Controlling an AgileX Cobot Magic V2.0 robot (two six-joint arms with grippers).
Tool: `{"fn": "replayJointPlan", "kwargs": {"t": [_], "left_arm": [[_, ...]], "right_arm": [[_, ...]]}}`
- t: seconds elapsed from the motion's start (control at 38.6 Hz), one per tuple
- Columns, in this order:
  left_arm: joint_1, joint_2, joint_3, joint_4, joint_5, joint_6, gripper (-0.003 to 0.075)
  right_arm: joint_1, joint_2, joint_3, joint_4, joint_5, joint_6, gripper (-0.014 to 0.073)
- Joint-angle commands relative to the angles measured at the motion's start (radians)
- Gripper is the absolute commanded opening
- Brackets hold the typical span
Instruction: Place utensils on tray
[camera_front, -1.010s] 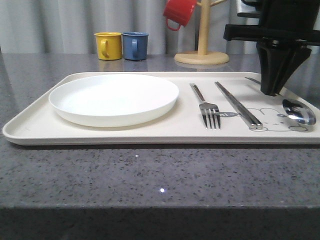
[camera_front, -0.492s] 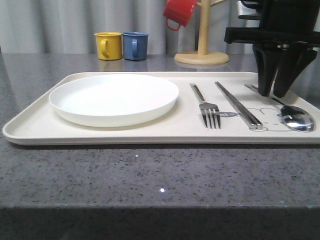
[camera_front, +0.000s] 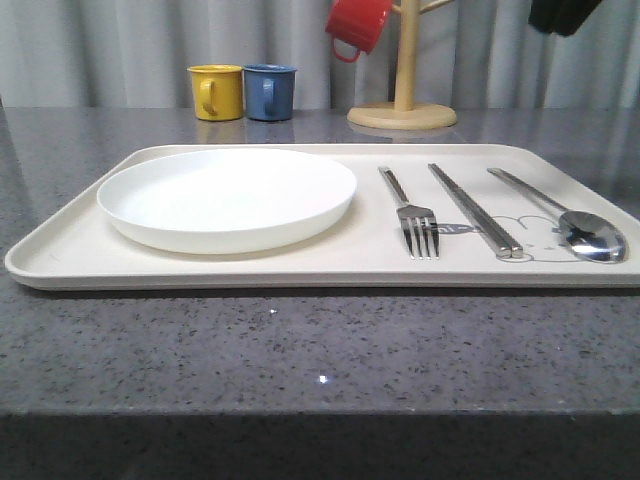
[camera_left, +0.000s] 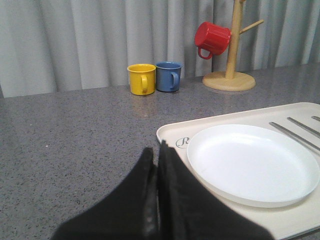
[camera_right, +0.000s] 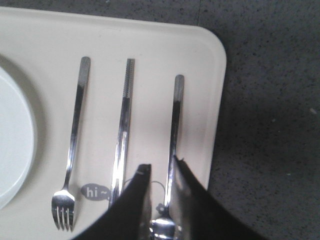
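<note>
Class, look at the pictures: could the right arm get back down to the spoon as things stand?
Probably yes. The right tool is rising, only slightly open, directly above the spoon, which lies alone at the tray's right end, with nothing between them.

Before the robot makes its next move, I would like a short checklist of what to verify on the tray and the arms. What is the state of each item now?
1. Round white shallow plate lies on the large cream rectangular tray: ok.
2. Silver four-tined metal fork, pair of long flat metal chopsticks and shiny metal spoon lie on the tray, side by side and apart: ok.
3. Right gripper empty, above the spoon, fingers slightly apart: ok.
4. Left gripper shut and empty, beside the tray's corner: ok.
5. Yellow mug and blue mug stand off the tray, behind it: ok.
6. Any utensil left on the grey table: cannot tell for parts outside the views.
</note>
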Motion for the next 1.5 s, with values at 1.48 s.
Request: {"fn": "replayJointPlan", "kwargs": {"t": [1.48], "left_arm": [[0.001, 0.008, -0.028, -0.006, -0.083, -0.008, -0.0018]], "right_arm": [[-0.001, -1.432, 1.274, -0.052, -0.913, -0.163, -0.0069]]}}
